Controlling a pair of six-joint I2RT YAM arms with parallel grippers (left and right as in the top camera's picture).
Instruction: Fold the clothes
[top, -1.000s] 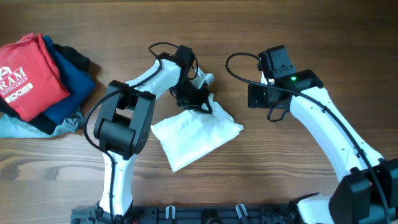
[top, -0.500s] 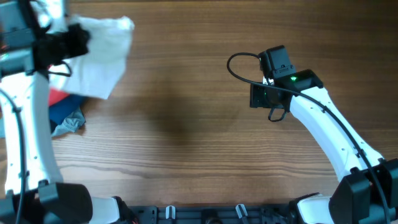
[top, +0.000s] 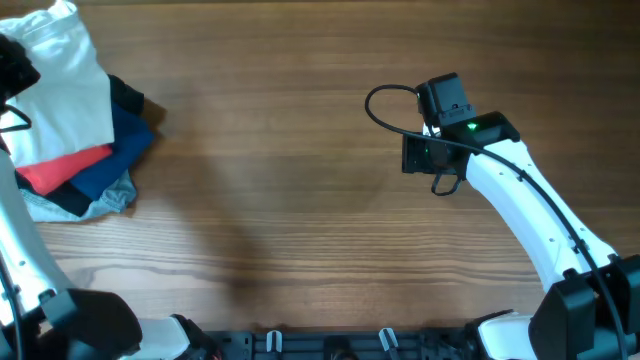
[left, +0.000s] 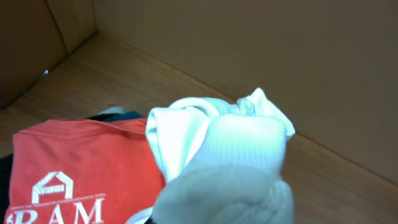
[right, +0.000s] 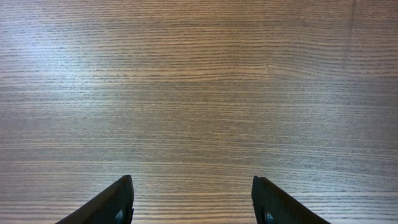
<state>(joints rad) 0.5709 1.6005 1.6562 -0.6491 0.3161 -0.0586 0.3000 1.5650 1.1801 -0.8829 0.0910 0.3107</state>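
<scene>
The white T-shirt (top: 60, 90) is folded into a bundle and is held up over the pile of clothes at the table's far left. In the left wrist view it (left: 230, 155) bulges right up against the camera and hides the fingers. My left gripper (top: 12, 72) is at the frame's left edge, at the shirt's left side, and seems shut on it. My right gripper (top: 428, 158) hangs open and empty over bare wood right of centre, its two dark fingers (right: 193, 186) wide apart.
Under the white shirt lie a red shirt with white lettering (top: 65, 168) (left: 74, 162), a blue garment (top: 120, 150), a black one (top: 128, 95) and a pale grey one (top: 110, 200). A cardboard-coloured wall (left: 261, 43) stands behind the table.
My left arm has swung the white shirt from the table's middle to the far left and brought it up over the pile. The right arm has not moved.
</scene>
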